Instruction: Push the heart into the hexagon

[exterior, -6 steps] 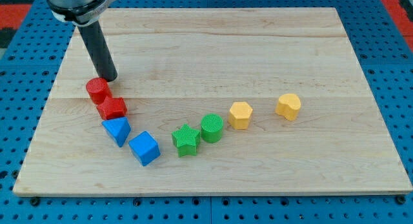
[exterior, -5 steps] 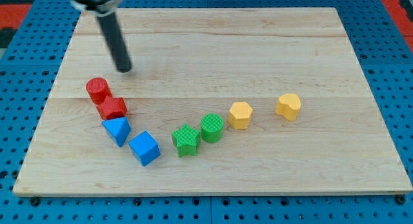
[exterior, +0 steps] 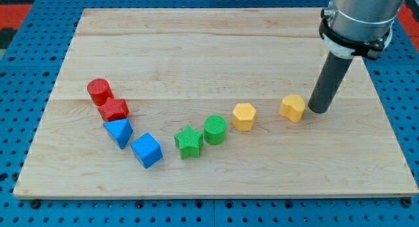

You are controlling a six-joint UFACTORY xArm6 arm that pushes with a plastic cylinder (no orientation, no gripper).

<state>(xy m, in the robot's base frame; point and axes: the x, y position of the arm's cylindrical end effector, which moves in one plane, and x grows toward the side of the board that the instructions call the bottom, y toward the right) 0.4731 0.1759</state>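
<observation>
The yellow heart [exterior: 293, 107] lies at the view's right of the wooden board [exterior: 216, 50]. The yellow hexagon [exterior: 243, 116] lies a short way to its left, with a gap between them. My tip [exterior: 319, 110] rests on the board just right of the heart, very close to it or touching it.
A green cylinder [exterior: 215, 129] and a green star [exterior: 188, 142] lie left of the hexagon. A blue cube [exterior: 146, 150], a blue triangle [exterior: 118, 132], a red star-like block [exterior: 114, 110] and a red cylinder [exterior: 99, 91] curve up toward the view's left.
My tip has swept from the view's left, beside the red cylinder, across the board to the right side of the yellow heart. No block has moved.
</observation>
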